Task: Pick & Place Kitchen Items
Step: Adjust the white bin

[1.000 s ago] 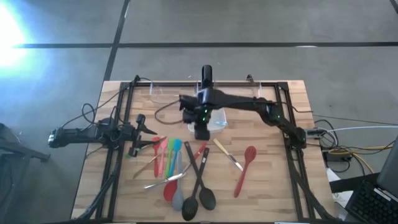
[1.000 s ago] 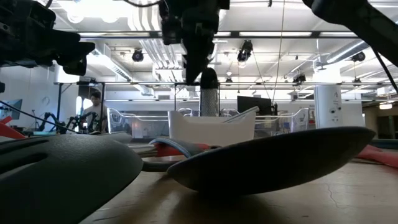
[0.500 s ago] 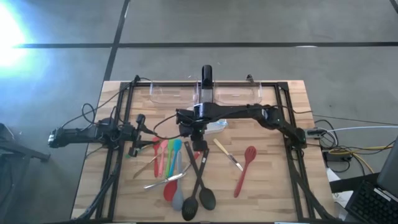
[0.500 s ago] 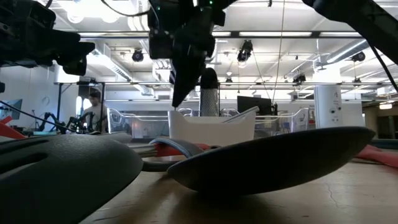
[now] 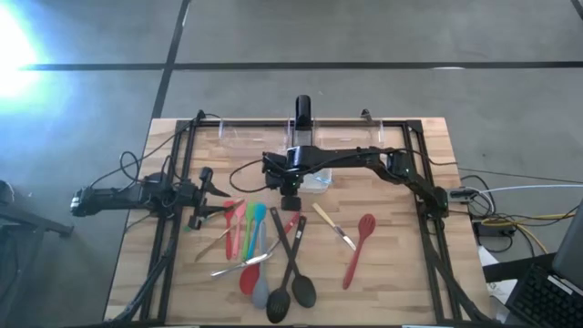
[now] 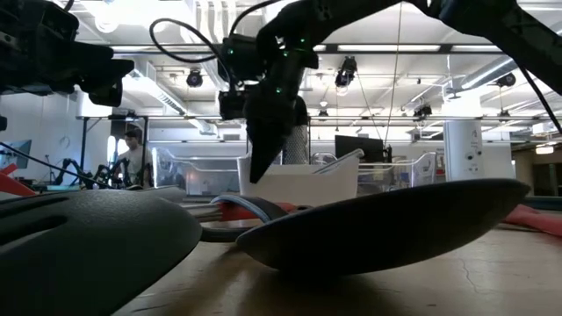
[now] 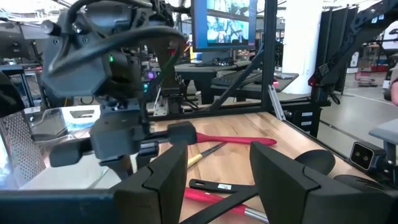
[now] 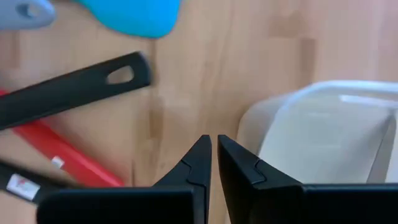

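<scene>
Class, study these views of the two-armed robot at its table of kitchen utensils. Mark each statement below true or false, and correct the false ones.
1. The right gripper holds a black spoon. False: its fingers are nearly together and empty above bare wood.
2. The white square dish sits beside the right gripper. True.
3. The left gripper is at the table's left side. True.
4. The red silicone spoon lies inside the dish. False: it lies on the table, right of the other utensils.
</scene>
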